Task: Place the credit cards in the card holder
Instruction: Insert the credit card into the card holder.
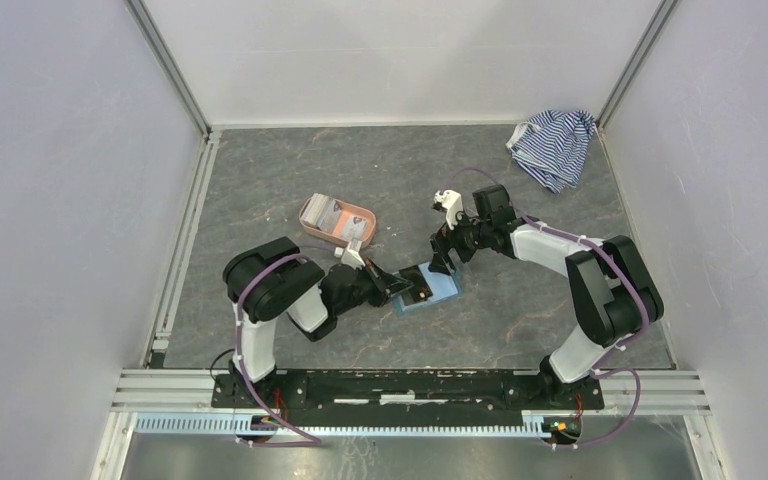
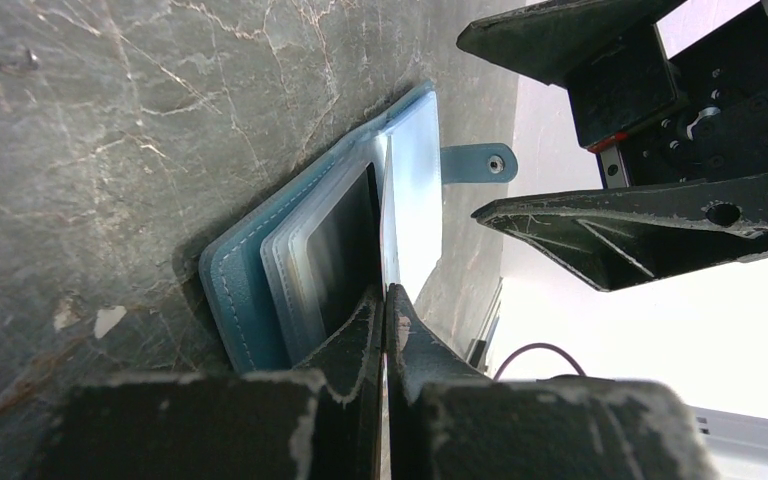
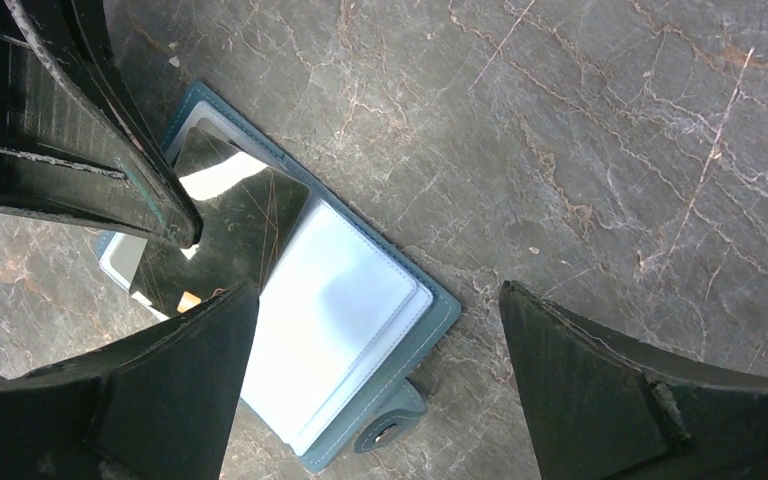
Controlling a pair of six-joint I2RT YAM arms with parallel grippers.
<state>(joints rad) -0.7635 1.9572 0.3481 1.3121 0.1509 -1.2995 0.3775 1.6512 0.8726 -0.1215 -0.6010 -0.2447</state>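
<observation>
credit cards (image 1: 336,215) are lying in the salmon tray (image 1: 310,210); left gripper (image 2: 385,296) is being held closed at the clear sleeves' edge, grip on a leaf or a card cannot be told; teal stitched card holder (image 2: 236,290) is lying open mid-table, glossy dark card (image 3: 228,226) seated; pocket should be kept spread, card slid in flat; right gripper (image 3: 368,298) is being held wide open above

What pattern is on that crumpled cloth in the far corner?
The cloth has blue-and-white stripes, clearest in the top external view.
</observation>
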